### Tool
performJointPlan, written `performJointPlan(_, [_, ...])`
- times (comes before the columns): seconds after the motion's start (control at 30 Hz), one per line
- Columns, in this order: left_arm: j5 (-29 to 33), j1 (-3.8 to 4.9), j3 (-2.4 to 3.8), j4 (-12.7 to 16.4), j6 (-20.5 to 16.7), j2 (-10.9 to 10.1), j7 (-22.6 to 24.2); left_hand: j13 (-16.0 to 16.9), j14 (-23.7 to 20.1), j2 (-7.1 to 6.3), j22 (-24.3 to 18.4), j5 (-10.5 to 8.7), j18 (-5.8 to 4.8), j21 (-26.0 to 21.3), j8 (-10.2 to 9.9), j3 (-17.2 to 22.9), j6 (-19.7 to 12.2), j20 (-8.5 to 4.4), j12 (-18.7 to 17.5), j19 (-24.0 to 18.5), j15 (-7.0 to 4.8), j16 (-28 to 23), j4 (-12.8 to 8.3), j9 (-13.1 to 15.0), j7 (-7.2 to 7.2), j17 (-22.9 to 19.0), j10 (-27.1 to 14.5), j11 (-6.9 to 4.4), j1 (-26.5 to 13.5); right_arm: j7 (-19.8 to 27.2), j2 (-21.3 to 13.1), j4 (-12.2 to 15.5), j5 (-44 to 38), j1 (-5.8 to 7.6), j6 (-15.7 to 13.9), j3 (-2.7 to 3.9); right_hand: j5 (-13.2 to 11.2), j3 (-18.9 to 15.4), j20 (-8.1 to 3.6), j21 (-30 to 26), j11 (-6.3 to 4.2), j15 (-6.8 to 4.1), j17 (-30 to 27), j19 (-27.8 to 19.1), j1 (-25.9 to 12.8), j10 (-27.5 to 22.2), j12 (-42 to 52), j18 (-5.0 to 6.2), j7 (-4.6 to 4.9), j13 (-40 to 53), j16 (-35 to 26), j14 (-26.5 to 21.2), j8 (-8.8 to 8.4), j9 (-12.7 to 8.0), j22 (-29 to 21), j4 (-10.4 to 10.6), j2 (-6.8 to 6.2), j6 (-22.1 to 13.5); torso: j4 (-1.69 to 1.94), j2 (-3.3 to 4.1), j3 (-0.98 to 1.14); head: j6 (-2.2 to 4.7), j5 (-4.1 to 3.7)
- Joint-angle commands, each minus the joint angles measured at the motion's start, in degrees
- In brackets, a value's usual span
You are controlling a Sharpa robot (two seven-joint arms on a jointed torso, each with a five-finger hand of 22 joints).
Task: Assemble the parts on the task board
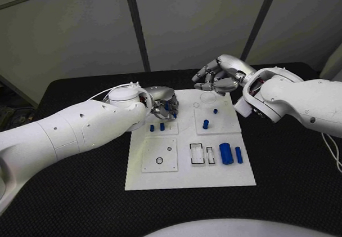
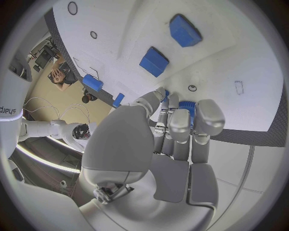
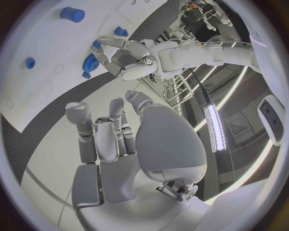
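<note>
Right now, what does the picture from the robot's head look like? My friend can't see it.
Two white robot arms reach over a white task board on a black table. The left hand holds a blue part at the board's far left corner, and the right hand hovers empty over the far edge. More small blue parts sit on the board.

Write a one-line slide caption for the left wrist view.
Left hand pinching a blue part in its fingertips above the white board, where two blue blocks stand.

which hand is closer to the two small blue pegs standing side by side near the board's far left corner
Left. The left hand hovers just beyond the two blue pegs, holding a blue part; the right hand hangs past the board's far edge.
</note>
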Motion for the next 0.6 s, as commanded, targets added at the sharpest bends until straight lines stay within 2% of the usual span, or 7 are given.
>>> performJointPlan(0.03, [-0.5,-0.09,-0.1,0.0,1.5,0.1,0.2,-0.3,0.0,-0.14,0.4,-0.24,-2.2,0.5,-0.4,0.8,0.6,-0.15,-0.6,0.3,-0.15,0.6,-0.2,-0.1,0.09,0.2,0.7,0.02,0.3,0.3,0.1,0.1,-0.2,0.09,0.3,0.03,0.2,0.3,-0.12,-0.3,0.06,-0.26,0.0,-0.4,0.0,0.1,-0.1,0.61,0.04,0.1,-0.1,1.5,-0.32,0.0,-0.1,0.1,-0.43,0.1,0.01,-0.02,0.02,-0.02,-0.04])
performJointPlan(0.4, [-0.3,-0.1,-0.1,0.1,1.2,0.0,0.5,-0.7,-0.2,-0.38,1.2,-0.34,-2.28,1.2,-0.6,2.3,1.7,-0.22,-1.6,0.3,-0.23,1.5,-0.5,-0.3,0.05,0.4,2.2,-0.12,-0.3,0.2,0.1,0.1,-0.3,0.09,0.4,0.03,0.2,0.3,-0.12,-0.3,0.05,-0.25,0.0,-0.4,0.0,0.3,0.1,0.61,0.03,0.3,-0.1,1.6,-0.29,0.0,0.0,0.1,-0.41,0.1,0.0,-0.04,0.02,0.02,-0.02])
performJointPlan(0.6, [0.1,-0.11,-0.09,0.9,0.1,-0.7,0.7,-0.9,-0.2,-0.48,1.6,-0.35,-2.32,1.5,-0.5,3.1,2.7,-0.24,-2.2,0.3,-0.18,1.9,-0.7,-0.2,0.18,0.5,3.4,-0.12,-0.7,0.2,0.1,0.0,-0.3,0.09,0.4,0.03,0.2,0.3,-0.12,-0.2,0.04,-0.25,0.0,-0.3,0.0,0.5,0.3,0.6,0.03,0.4,-0.2,1.6,-0.28,0.0,0.0,0.1,-0.4,0.2,0.05,-0.02,-0.05,0.2,-0.03])
